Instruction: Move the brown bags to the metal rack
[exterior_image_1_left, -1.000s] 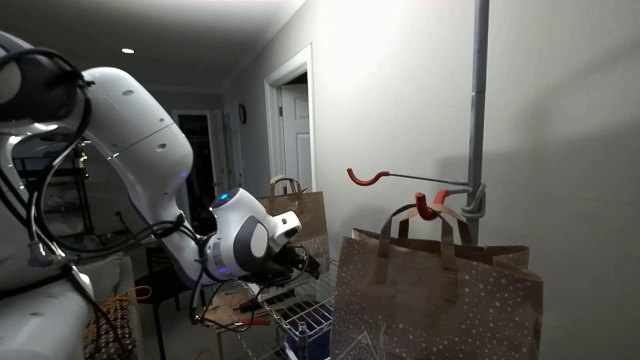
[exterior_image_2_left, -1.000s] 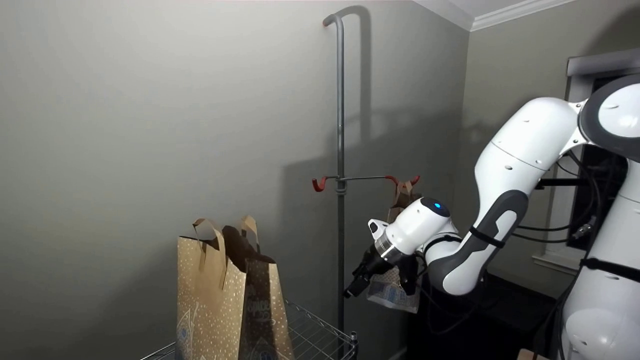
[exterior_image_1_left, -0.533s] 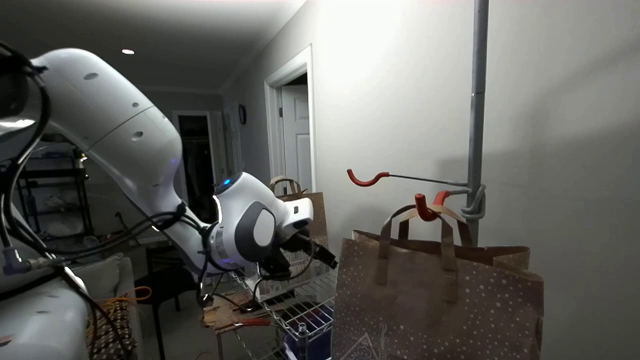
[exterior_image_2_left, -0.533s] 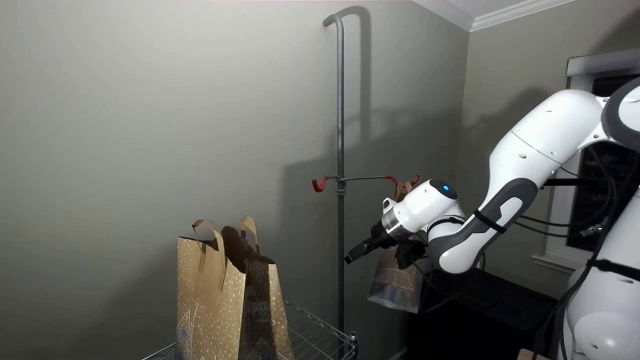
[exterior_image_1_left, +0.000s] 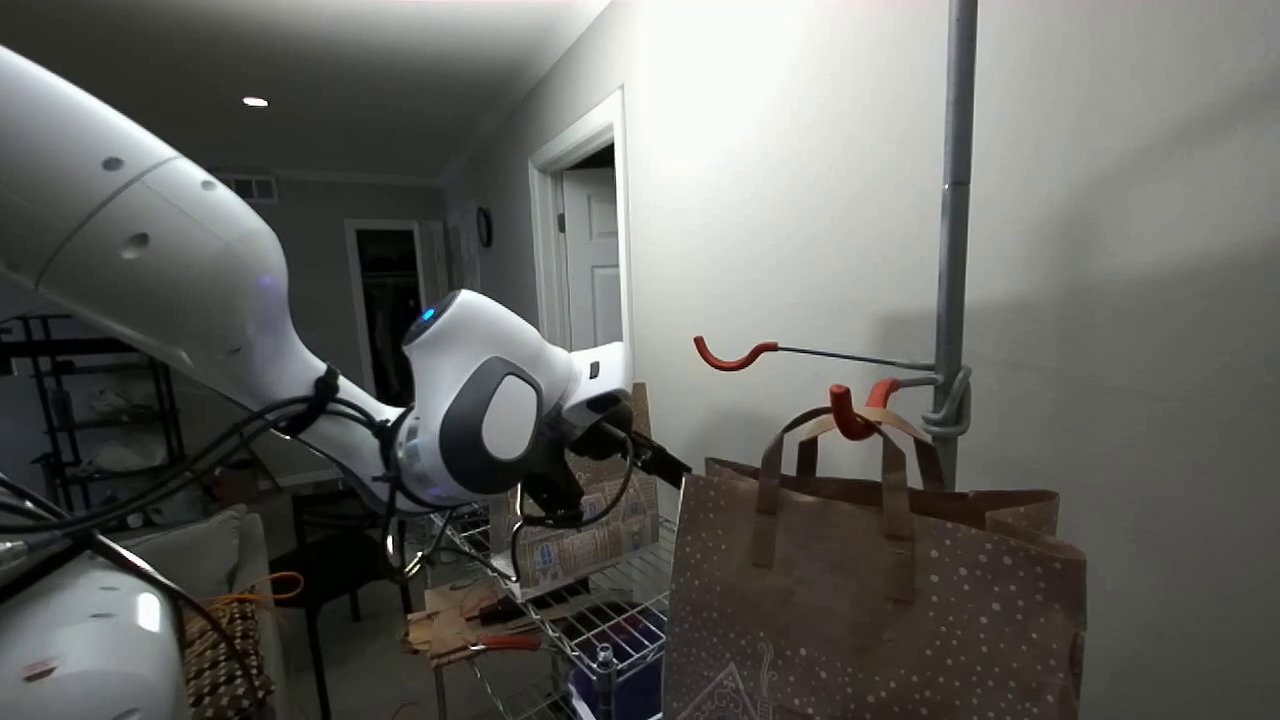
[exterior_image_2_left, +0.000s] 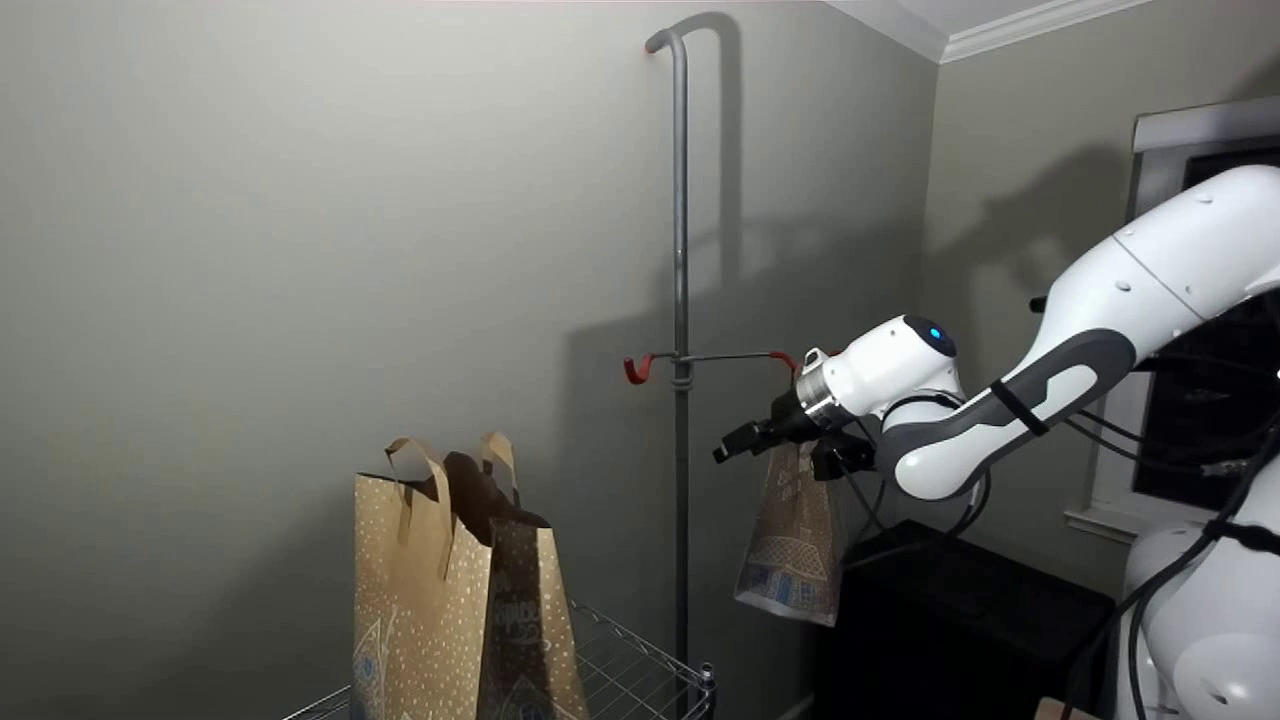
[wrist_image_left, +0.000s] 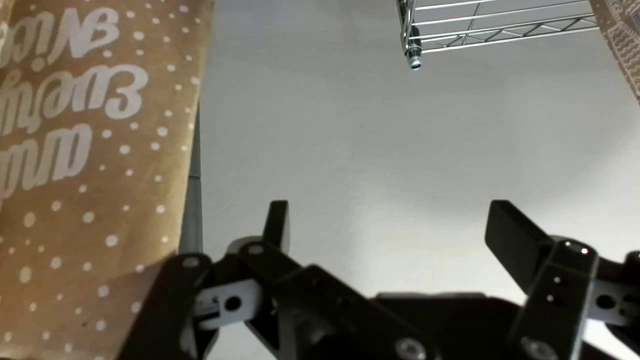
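Here's the metal rack (exterior_image_2_left: 638, 665), one brown bag (exterior_image_2_left: 440, 600) standing on it, the second bag (exterior_image_1_left: 870, 600) hanging beside it; and the gripper (wrist_image_left: 390, 220) has just climbed, spread and empty, higher than the rack (unhooking next, I'd guess).

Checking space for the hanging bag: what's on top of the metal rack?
A brown bag stands on the metal rack, covering only part of it. Anything directly beneath or inside that brown bag is hidden.

Open room lies before the gripper (wrist_image_left: 389, 222), between the hanging kraft bag (wrist_image_left: 95, 200) and wire rack (wrist_image_left: 500, 35). The bag and grey pole (wrist_image_left: 193, 215) bound one side.
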